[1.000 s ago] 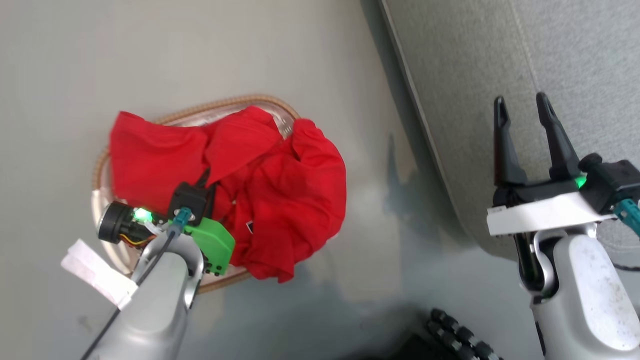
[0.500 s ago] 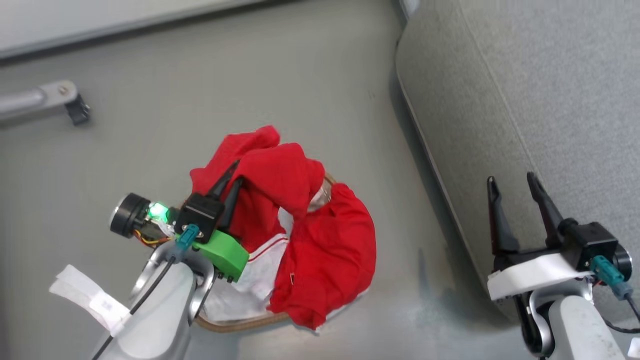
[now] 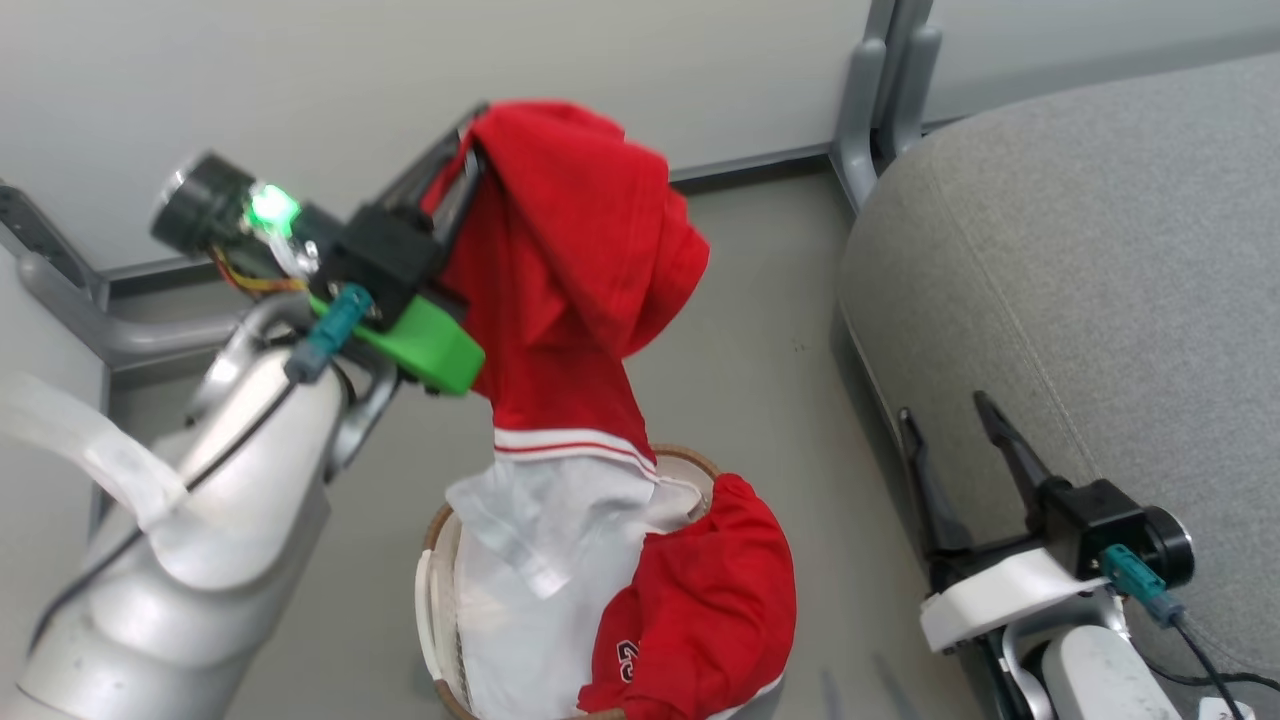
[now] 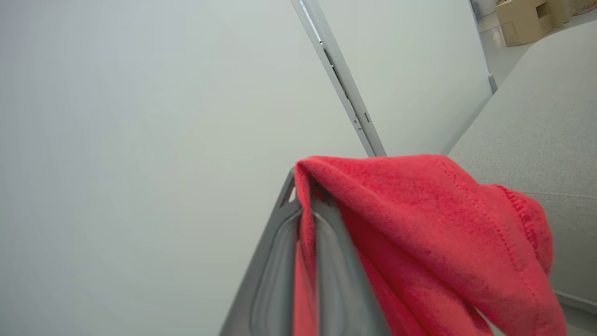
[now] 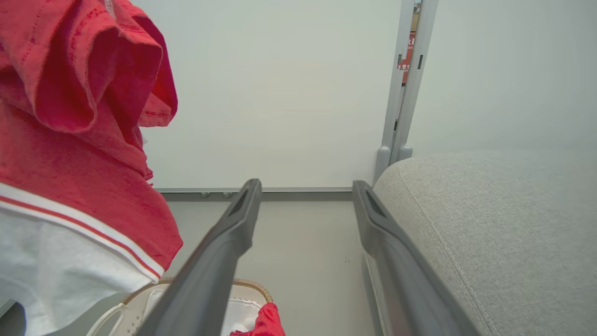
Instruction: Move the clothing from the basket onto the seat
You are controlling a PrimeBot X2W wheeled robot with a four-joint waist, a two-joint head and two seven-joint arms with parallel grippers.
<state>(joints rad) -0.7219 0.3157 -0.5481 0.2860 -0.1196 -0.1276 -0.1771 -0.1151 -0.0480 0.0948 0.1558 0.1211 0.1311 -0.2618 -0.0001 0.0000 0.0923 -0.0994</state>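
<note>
Left gripper (image 3: 458, 165) up high, fingers clamped on red clothing (image 3: 575, 270). Garment hangs down from grip, white lower part reaching into basket (image 3: 430, 570) on floor (image 3: 760, 380). More red fabric over basket rim. Right gripper (image 3: 945, 408) low, fingers apart, empty, just beside seat (image 3: 1080, 260).

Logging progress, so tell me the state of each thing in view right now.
basket, upright on the floor, part full
clothing, top end raised, lower part in the basket
seat, bare where visible
left gripper, shut on the clothing
right gripper, open, empty
</note>
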